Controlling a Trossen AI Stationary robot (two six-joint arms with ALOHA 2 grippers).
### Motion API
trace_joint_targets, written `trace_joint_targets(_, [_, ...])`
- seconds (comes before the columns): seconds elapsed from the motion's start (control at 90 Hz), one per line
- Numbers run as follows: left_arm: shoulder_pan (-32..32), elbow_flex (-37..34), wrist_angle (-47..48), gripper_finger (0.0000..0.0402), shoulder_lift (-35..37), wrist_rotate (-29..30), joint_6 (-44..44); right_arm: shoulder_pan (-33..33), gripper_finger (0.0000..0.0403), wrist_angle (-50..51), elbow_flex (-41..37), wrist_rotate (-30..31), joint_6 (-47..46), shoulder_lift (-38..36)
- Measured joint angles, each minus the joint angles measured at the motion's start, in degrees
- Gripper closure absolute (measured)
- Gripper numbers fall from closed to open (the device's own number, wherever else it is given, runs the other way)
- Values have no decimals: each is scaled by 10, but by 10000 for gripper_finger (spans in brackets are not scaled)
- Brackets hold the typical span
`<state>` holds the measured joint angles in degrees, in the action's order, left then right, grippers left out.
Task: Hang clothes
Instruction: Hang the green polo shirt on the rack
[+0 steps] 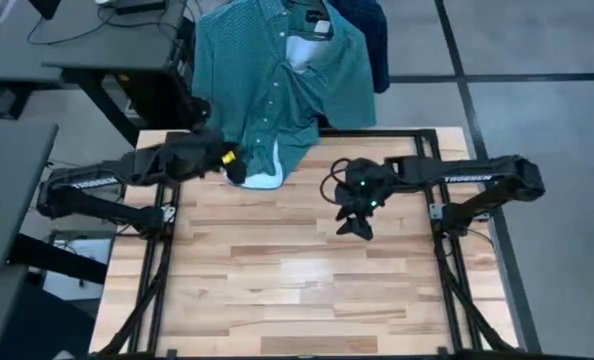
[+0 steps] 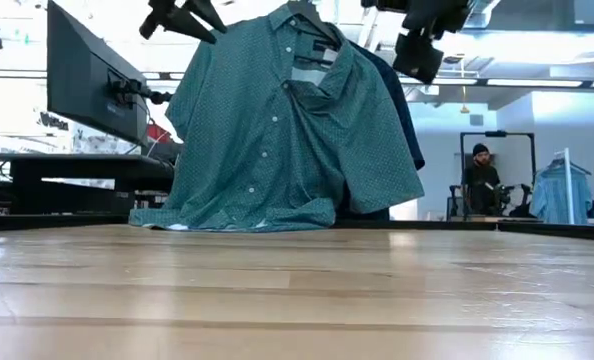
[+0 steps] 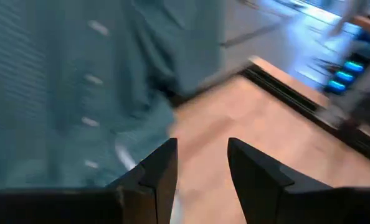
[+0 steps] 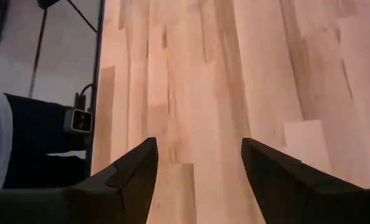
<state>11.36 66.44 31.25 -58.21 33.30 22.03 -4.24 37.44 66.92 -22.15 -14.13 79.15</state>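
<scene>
A teal-green button-up shirt hangs on a black hanger beyond the table's far edge. Its lower hem lies bunched on the far edge of the wooden table. A navy shirt hangs right behind it. My left gripper is open and raised above the table, close beside the teal shirt's left front, with nothing between its fingers. My right gripper is open too. It hovers over bare wood right of the table's middle.
A black frame runs along the table's edges. Bare wood spreads over the near half. A dark desk with a monitor stands beyond the far left corner. A person sits far back in the room.
</scene>
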Motion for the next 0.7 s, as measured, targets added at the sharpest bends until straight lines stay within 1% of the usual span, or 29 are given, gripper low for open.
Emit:
trace_joint_targets(0.1, [59,26,27,279,0,30,-44,-16,184,-20,0,0,0,16])
trace_joint_targets(0.222, [146,33,31,279,0,27,-88,-51,184,-63,0,0,8,37])
trace_joint_targets(0.256, [172,33,33,279,0,11,-103,-62,184,-78,0,0,3,43])
trace_joint_targets(0.356, [257,32,36,279,-2,-73,-165,-99,184,-123,0,0,-21,60])
trace_joint_targets(0.411, [298,31,26,279,-10,-101,-200,-120,184,-146,0,0,-35,67])
trace_joint_targets(0.589, [417,30,-12,279,-53,-160,-289,-186,184,-196,0,-1,-71,75])
trace_joint_targets(0.7, [469,30,-43,279,-83,-187,-301,-219,184,-200,4,-2,-85,72])
